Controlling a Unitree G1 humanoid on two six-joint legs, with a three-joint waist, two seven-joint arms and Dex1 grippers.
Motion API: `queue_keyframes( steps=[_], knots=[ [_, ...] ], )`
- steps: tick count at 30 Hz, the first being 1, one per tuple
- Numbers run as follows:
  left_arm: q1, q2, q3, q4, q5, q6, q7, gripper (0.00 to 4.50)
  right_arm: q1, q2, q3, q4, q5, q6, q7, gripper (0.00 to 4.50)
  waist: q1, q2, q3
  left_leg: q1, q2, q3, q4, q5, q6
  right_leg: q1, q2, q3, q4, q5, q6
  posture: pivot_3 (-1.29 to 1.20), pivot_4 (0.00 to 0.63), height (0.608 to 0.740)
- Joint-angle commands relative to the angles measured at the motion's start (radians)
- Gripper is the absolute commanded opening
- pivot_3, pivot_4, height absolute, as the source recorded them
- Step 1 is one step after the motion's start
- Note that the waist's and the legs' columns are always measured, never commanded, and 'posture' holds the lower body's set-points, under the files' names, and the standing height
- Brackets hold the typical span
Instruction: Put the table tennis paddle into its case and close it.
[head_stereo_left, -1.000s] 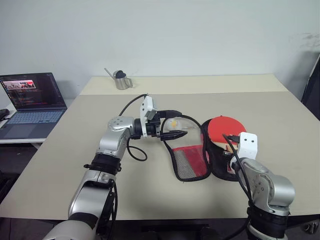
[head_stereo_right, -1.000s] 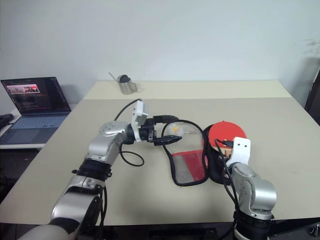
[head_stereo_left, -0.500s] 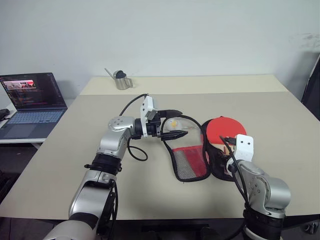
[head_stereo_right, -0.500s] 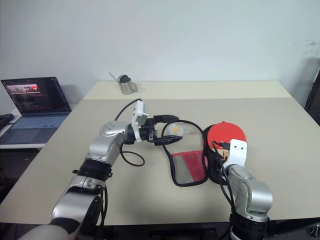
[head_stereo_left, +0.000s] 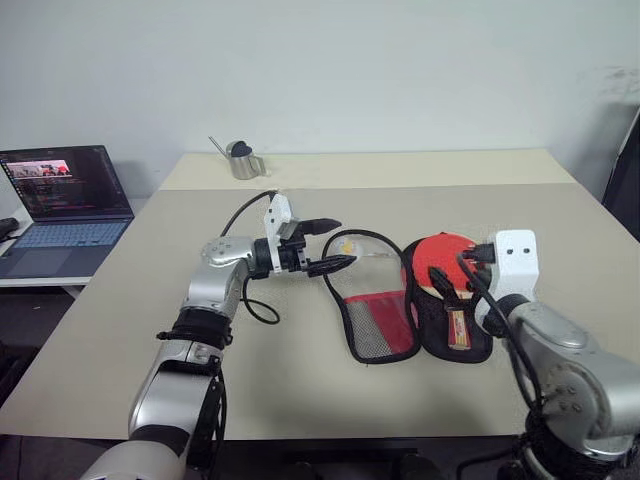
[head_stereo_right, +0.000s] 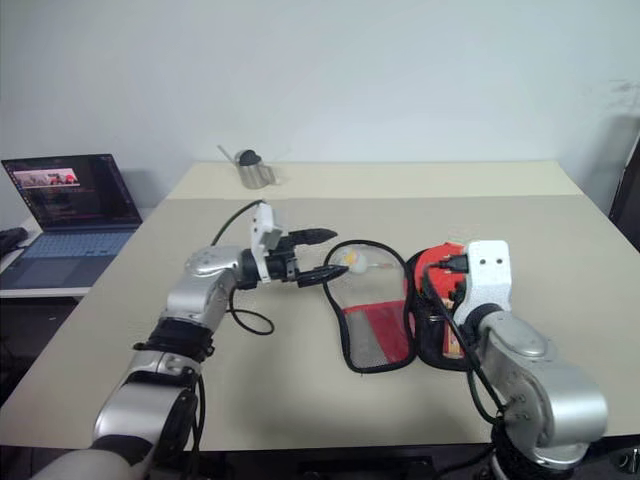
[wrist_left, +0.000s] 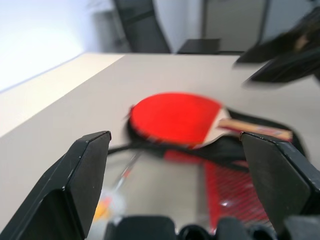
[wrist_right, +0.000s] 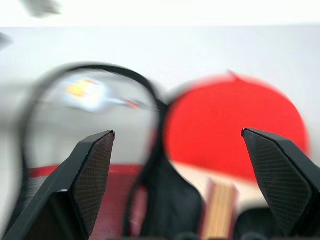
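On the right half of the open red fabric case (head_stereo_left: 415, 305) lies the round red rubber-faced paddle (head_stereo_left: 443, 262); both grippers, left (head_stereo_left: 332, 246) and right (head_stereo_left: 448, 278), stand open and empty, so folding the flap carelessly may push the paddle out.

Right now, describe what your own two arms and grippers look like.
Both arms are silver-grey metal segments with black joints. Each wrist carries a white boxy camera housing, and black cables loop alongside. The left gripper and right gripper each have two black fingers; up close the fingers are wedge-shaped with a finely textured surface.
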Motion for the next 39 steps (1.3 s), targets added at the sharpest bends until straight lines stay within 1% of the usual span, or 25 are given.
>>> queue_keyframes(
  steps=[1, 4, 7, 8, 10, 13, 15, 20, 24, 32, 34, 39],
  knots=[
    [-0.02, 0.01, 0.028, 0.064, 0.033, -0.077, 0.046, 4.5, -0.013, -0.138, -0.08, -0.042, 0.118, 0.002, 0.184, 4.46, 0.001, 0.0, 0.0, 0.0, 0.0, 0.0, 0.0, 0.0, 0.0, 0.0, 0.0, 0.0, 0.0, 0.0, 0.0, 0.0, 0.15, 0.74],
    [-0.026, 0.013, 0.023, 0.114, 0.055, -0.12, 0.053, 4.5, -0.04, -0.242, -0.174, -0.013, 0.191, 0.015, 0.291, 4.46, 0.003, -0.001, 0.001, -0.001, -0.001, 0.001, 0.0, 0.0, 0.0, 0.0, -0.001, 0.0, -0.001, 0.0, 0.0, 0.0, 0.15, 0.74],
    [-0.033, 0.009, 0.025, 0.136, 0.059, -0.139, 0.052, 4.5, -0.006, -0.339, -0.204, 0.061, 0.162, -0.021, 0.286, 4.46, 0.005, -0.002, 0.001, -0.001, -0.001, 0.001, 0.0, 0.0, 0.0, 0.0, -0.001, 0.0, -0.001, 0.0, 0.001, 0.0, 0.15, 0.74],
    [-0.032, 0.006, 0.026, 0.135, 0.058, -0.14, 0.051, 4.5, 0.022, -0.343, -0.199, 0.074, 0.152, -0.023, 0.273, 4.46, 0.006, -0.002, 0.001, -0.001, -0.001, 0.001, 0.0, 0.0, 0.0, 0.0, -0.001, 0.0, -0.001, 0.0, 0.001, 0.0, 0.15, 0.74],
    [-0.027, 0.002, 0.025, 0.127, 0.056, -0.14, 0.048, 4.5, 0.061, -0.308, -0.179, 0.087, 0.129, -0.011, 0.222, 4.46, 0.006, -0.003, 0.0, -0.001, 0.0, 0.001, 0.0, 0.0, 0.0, 0.0, -0.001, -0.001, -0.001, 0.0, 0.0, 0.0, 0.15, 0.74],
    [-0.024, 0.001, 0.025, 0.122, 0.054, -0.138, 0.044, 4.5, 0.08, -0.197, -0.149, 0.087, 0.075, 0.012, 0.109, 4.46, 0.002, -0.002, 0.0, -0.001, 0.0, 0.002, 0.0, 0.0, 0.0, -0.001, -0.001, 0.0, -0.001, 0.0, 0.0, 0.0, 0.15, 0.74],
    [-0.025, 0.001, 0.027, 0.121, 0.053, -0.137, 0.043, 4.5, 0.116, -0.117, -0.103, 0.07, 0.042, 0.003, 0.042, 4.46, 0.002, -0.002, 0.0, -0.001, 0.001, 0.001, 0.0, 0.0, 0.0, -0.001, 0.0, 0.0, 0.0, 0.0, 0.0, 0.0, 0.15, 0.74],
    [-0.025, -0.003, 0.024, 0.104, 0.046, -0.129, 0.027, 4.5, 0.177, -0.019, -0.008, 0.075, -0.005, -0.052, -0.044, 4.46, 0.003, -0.002, 0.0, -0.001, 0.0, 0.001, 0.0, 0.0, 0.0, -0.001, -0.001, 0.0, 0.0, 0.0, 0.0, 0.0, 0.15, 0.74],
    [-0.023, -0.009, 0.019, 0.078, 0.031, -0.108, -0.01, 4.5, 0.205, -0.004, 0.023, 0.115, -0.034, -0.108, -0.07, 4.46, 0.003, -0.002, 0.0, -0.001, 0.0, 0.001, 0.0, 0.0, 0.0, -0.001, -0.001, 0.0, -0.001, 0.0, 0.001, 0.0, 0.15, 0.74],
    [0.013, 0.006, -0.005, -0.115, -0.047, 0.043, -0.173, 4.5, 0.231, -0.014, 0.067, 0.229, -0.075, -0.217, -0.085, 4.46, 0.0, -0.002, 0.0, -0.001, 0.0, 0.001, 0.0, 0.0, 0.0, -0.001, -0.001, 0.0, 0.0, 0.0, 0.0, 0.0, 0.15, 0.74],
    [0.016, 0.01, -0.007, -0.148, -0.052, 0.065, -0.187, 4.5, 0.232, -0.014, 0.082, 0.251, -0.081, -0.239, -0.087, 4.46, -0.001, -0.002, 0.0, -0.001, 0.0, 0.001, 0.0, 0.0, 0.0, -0.001, 0.0, 0.0, 0.0, 0.0, 0.0, 0.0, 0.15, 0.74],
    [0.003, 0.002, 0.005, -0.152, -0.043, 0.073, -0.168, 4.5, 0.226, -0.033, 0.119, 0.295, -0.098, -0.29, -0.093, 4.46, -0.001, -0.002, 0.0, 0.0, 0.0, 0.001, 0.0, 0.0, 0.0, 0.0, 0.0, 0.0, 0.0, 0.0, 0.0, 0.0, 0.15, 0.74]
  ],
)
